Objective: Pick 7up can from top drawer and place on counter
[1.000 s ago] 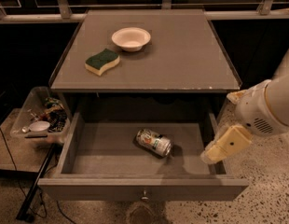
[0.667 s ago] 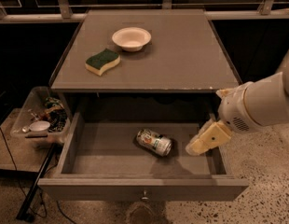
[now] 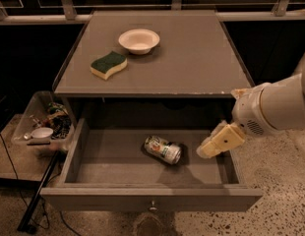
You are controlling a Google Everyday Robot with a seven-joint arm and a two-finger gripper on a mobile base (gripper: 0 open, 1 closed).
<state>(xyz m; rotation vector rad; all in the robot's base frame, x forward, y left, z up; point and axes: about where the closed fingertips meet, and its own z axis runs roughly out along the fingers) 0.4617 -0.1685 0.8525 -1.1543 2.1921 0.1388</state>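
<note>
Your gripper hangs inside the right end of the open top drawer, and you cannot tell whether it is open or closed. Near it, toward the drawer's middle and not touching it, the 7up can lies on its side on the drawer floor. Above, the counter carries a sponge and a white bowl.

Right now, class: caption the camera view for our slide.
Gripper at the right of the open top drawer, near the 7up can lying inside; sponge and bowl on the counter.
</note>
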